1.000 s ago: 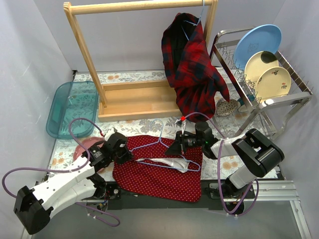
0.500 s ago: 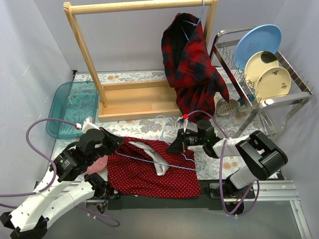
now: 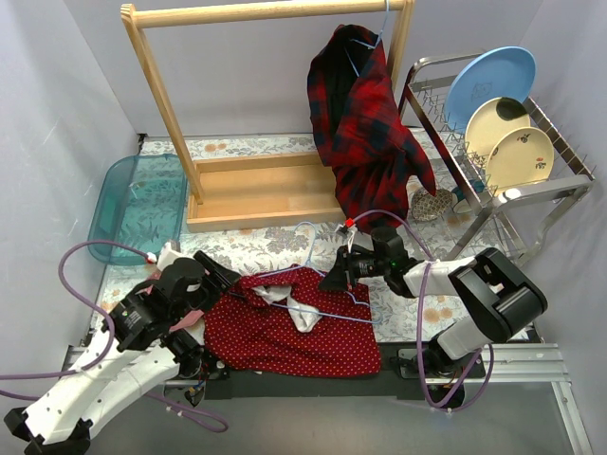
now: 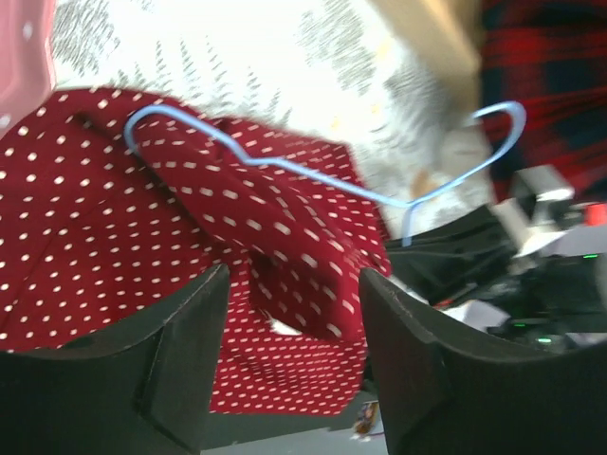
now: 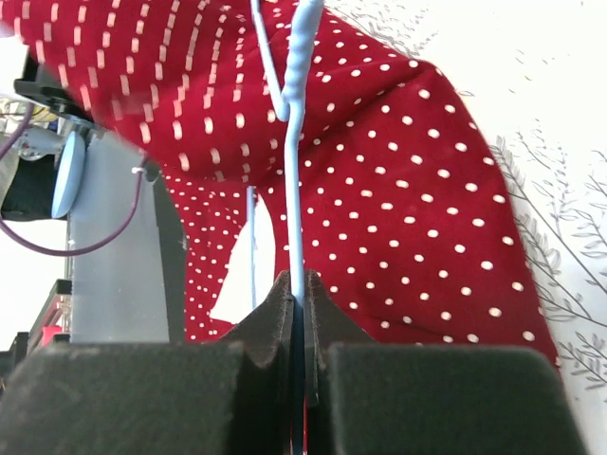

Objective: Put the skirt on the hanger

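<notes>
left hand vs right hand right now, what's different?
The left hand has its fingers apart with nothing between them; the right hand is shut on the wire of the blue hanger. The left hand is at the left edge of the red dotted skirt; the right hand is at its right edge. The left hand is raised, the right is low over the table, and they face each other across the skirt.

High overview, close wrist views, skirt (image 3: 313,346) shared
</notes>
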Controlling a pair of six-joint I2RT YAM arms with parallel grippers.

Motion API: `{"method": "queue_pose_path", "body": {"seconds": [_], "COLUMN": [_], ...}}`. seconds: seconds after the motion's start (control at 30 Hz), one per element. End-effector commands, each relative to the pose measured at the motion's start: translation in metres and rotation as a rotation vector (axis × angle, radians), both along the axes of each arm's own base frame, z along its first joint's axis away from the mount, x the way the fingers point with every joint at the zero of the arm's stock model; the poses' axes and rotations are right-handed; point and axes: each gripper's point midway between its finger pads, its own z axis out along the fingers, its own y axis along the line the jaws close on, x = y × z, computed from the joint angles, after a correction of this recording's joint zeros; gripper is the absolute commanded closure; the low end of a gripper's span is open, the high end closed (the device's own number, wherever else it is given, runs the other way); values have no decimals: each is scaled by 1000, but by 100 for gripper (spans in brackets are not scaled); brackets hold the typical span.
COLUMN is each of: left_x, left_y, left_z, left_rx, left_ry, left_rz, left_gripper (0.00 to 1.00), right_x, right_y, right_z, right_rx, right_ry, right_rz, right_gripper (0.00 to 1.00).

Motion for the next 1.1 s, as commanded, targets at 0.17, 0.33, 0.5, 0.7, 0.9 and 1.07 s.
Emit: {"method": "queue_pose_path", "body": {"seconds": [0.17, 0.33, 0.5, 0.7, 0.9, 1.07], "left_x": [-5, -24, -43, -50, -35, -9], "left_y": [-60, -94, -122, -164, -204, -203], "left_z": [17, 58, 42, 13, -25, -37], "left_rx": [-87, -192, -218, 53, 364, 445], "left_ry": [-88, -241, -163, -212, -230, -242], "left_rz": [-349, -623, -838, -1020, -1093, -961], "left_gripper": [36, 2, 2, 2, 3, 15], "right_x": [-7, -6, -6, -1, 5, 3], "right_y": [15, 20, 27, 26, 19, 12], "right_z": [-5, -7, -11, -7, -9, -17], "right_rx": [-43, -46, -51, -51, -70, -92], "right_ry": [-15, -7, 21, 3, 6, 45], "right_rz": [74, 78, 101, 106, 95, 87], "right_gripper": [99, 99, 99, 99, 99, 99]}}
